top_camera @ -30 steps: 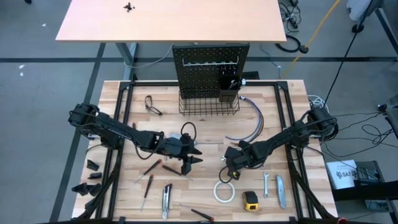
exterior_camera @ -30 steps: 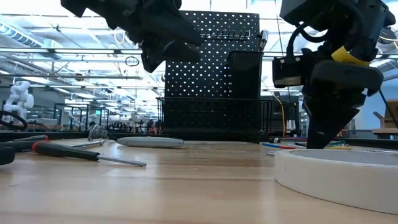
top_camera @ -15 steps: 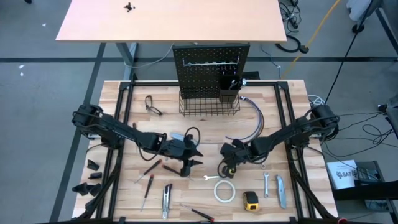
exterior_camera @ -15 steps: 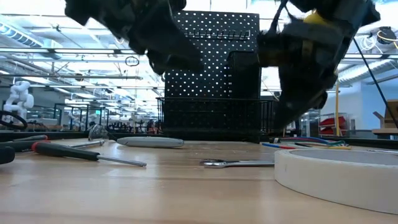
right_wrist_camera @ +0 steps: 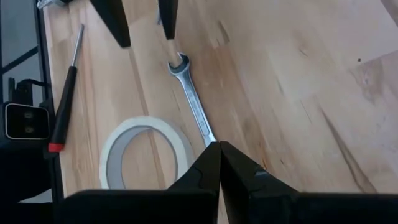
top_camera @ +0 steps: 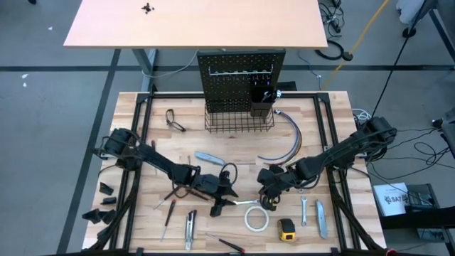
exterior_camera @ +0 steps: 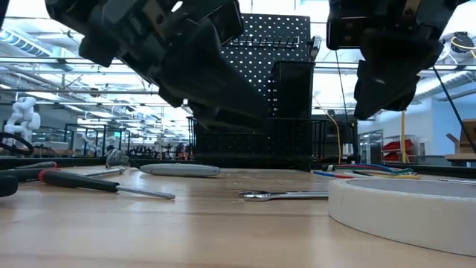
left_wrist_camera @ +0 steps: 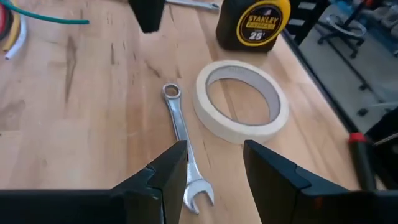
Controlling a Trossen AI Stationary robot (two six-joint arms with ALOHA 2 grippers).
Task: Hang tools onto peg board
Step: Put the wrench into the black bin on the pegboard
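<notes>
A silver wrench [top_camera: 245,203] lies flat on the wooden table, its ring end beside the white tape roll [top_camera: 257,219]. My left gripper [left_wrist_camera: 214,155] hovers open just above the wrench's open-jaw end [left_wrist_camera: 198,199], one finger on either side, not touching. In the low view my left gripper [exterior_camera: 223,112] is clear of the table. My right gripper [right_wrist_camera: 217,149] is shut and raised over the wrench's ring end [right_wrist_camera: 208,134], holding nothing; in the high view my right gripper [top_camera: 269,206] stands next to the tape roll. The peg board [top_camera: 242,78] stands upright at the table's far edge.
A yellow tape measure [top_camera: 286,228], a second wrench [top_camera: 303,211] and a grey knife [top_camera: 321,217] lie near right. Screwdrivers [top_camera: 170,213] and another knife [top_camera: 190,229] lie near left. Curved coloured wires [top_camera: 284,139] and pliers [top_camera: 174,119] lie farther back.
My left gripper has sunk and gone toward the table's near edge, coming over the wrench's open-jaw end. My right gripper has risen from the table beside the tape roll, staying shut. The wrench, hidden under the right gripper before, now shows lying flat.
</notes>
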